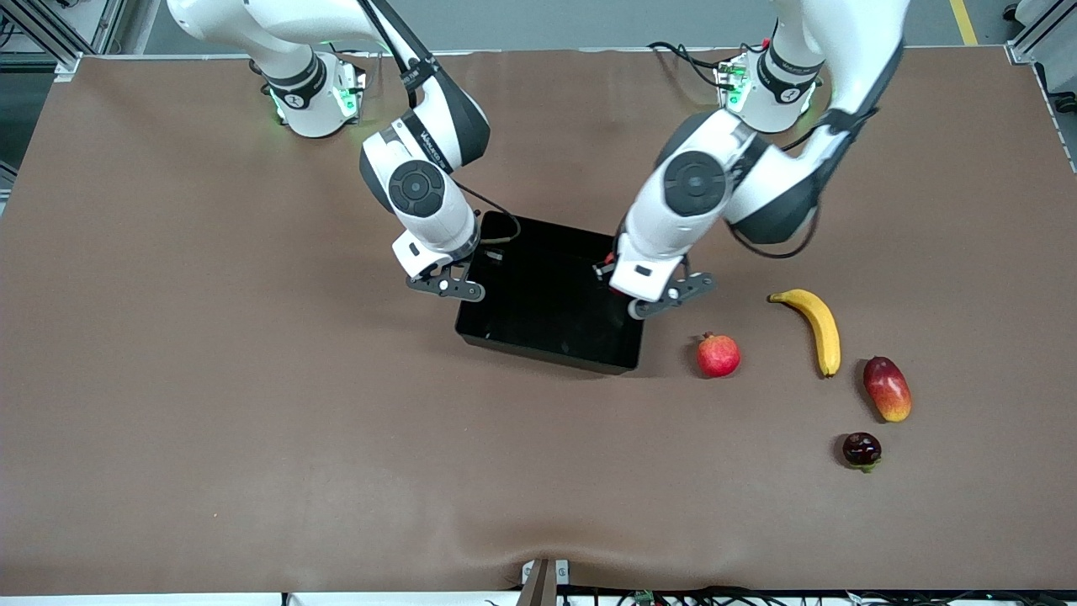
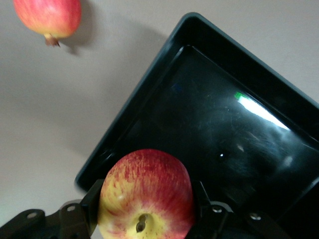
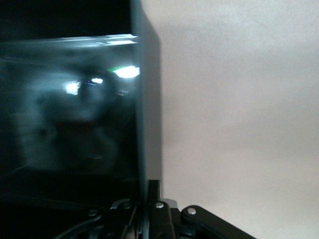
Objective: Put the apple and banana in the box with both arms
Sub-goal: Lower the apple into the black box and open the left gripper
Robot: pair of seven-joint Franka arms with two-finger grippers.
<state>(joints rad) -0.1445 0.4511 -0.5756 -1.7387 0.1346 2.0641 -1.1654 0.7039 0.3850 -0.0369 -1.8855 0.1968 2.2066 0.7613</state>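
The apple point(image 2: 145, 194), red with yellow patches, is clamped between my left gripper's fingers point(image 2: 92, 206). My left gripper point(image 1: 648, 296) hangs over the wall of the black box point(image 1: 547, 349) at the left arm's end; in the front view the hand hides the apple. The box also shows in the left wrist view point(image 2: 129, 107). My right gripper point(image 1: 450, 282) is at the box wall at the right arm's end. In the right wrist view, that gripper point(image 3: 152, 199) is shut on the thin box wall point(image 3: 149, 99). The banana point(image 1: 818, 328) lies on the table toward the left arm's end.
A red pomegranate point(image 1: 718, 355) lies beside the box at the left arm's end, and shows in the left wrist view point(image 2: 48, 17). A red-yellow mango point(image 1: 887, 388) and a small dark fruit point(image 1: 862, 449) lie nearer the front camera than the banana.
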